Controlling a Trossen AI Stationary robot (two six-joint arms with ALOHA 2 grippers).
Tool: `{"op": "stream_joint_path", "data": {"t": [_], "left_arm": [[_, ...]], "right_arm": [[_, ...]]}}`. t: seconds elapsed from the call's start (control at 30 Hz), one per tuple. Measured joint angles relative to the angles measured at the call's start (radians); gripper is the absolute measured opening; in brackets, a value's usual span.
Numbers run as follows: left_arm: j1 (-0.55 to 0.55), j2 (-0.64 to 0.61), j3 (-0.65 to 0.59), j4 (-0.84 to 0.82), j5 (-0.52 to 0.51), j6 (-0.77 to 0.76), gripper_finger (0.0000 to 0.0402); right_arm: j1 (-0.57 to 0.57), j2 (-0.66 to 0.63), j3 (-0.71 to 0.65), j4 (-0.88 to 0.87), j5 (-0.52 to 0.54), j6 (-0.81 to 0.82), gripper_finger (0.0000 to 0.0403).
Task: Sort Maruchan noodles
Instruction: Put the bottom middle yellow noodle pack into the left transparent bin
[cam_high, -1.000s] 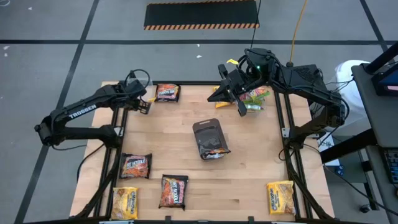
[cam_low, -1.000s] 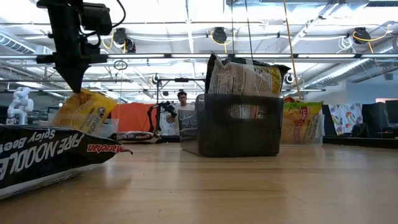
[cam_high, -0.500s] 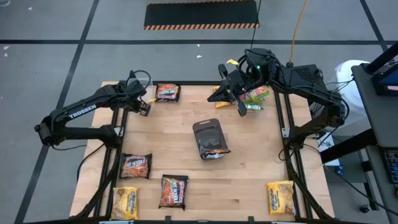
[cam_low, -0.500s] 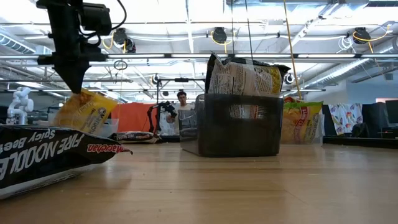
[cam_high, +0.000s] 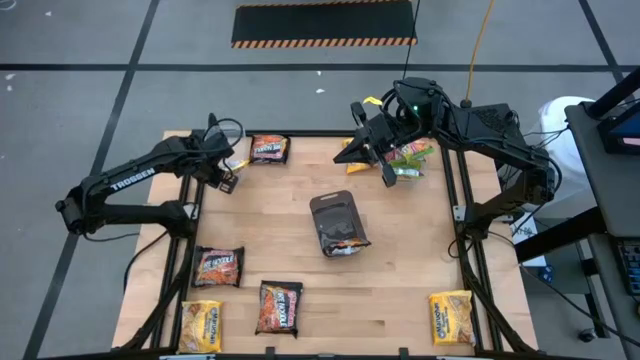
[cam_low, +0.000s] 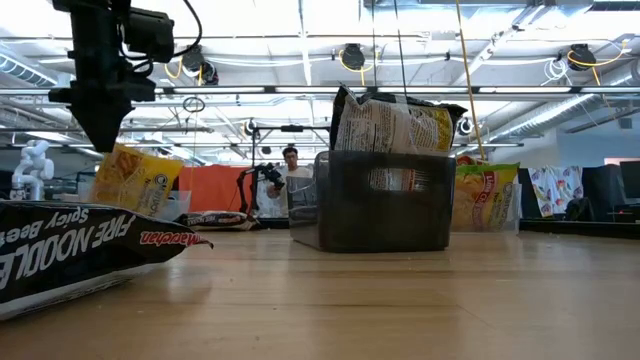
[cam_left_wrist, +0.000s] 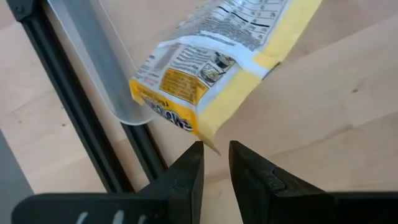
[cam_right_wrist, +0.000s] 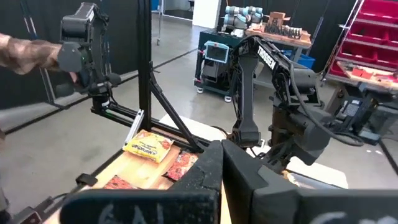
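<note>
Yellow Maruchan packet (cam_left_wrist: 217, 59) lay just ahead of the left gripper (cam_left_wrist: 216, 163), fingers parted, apparently releasing it at the table corner; right gripper (cam_right_wrist: 222, 163) pressed shut.

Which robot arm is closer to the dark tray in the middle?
The right gripper: it hangs just up and right of the dark tray. The left gripper sits farther off by the table's left edge.

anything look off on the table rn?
Yes: a yellow packet at the left gripper lies propped on the clear tub's rim, at the table corner. The dark tray has a packet sticking up at one end and is skewed.
</note>
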Motion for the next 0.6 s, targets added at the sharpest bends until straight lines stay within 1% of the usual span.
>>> {"op": "stream_joint_path", "data": {"t": [0.2,0.33,0.43,0.6], "left_arm": [[0.000,0.000,0.000,-0.003,0.005,-0.024,0.0083],[0.000,0.000,0.011,-0.008,0.005,-0.024,0.0083],[0.000,0.000,0.047,-0.013,0.004,-0.024,0.0083],[-0.001,-0.013,0.142,-0.030,0.001,-0.020,0.0083]], "right_arm": [[0.000,-0.001,0.000,-0.025,0.142,-0.014,0.0000],[-0.001,-0.002,0.000,-0.045,0.208,-0.042,0.0000],[0.000,-0.012,0.000,-0.071,0.254,-0.057,0.0000],[0.000,-0.033,0.000,-0.109,0.347,-0.087,0.0000]]}}
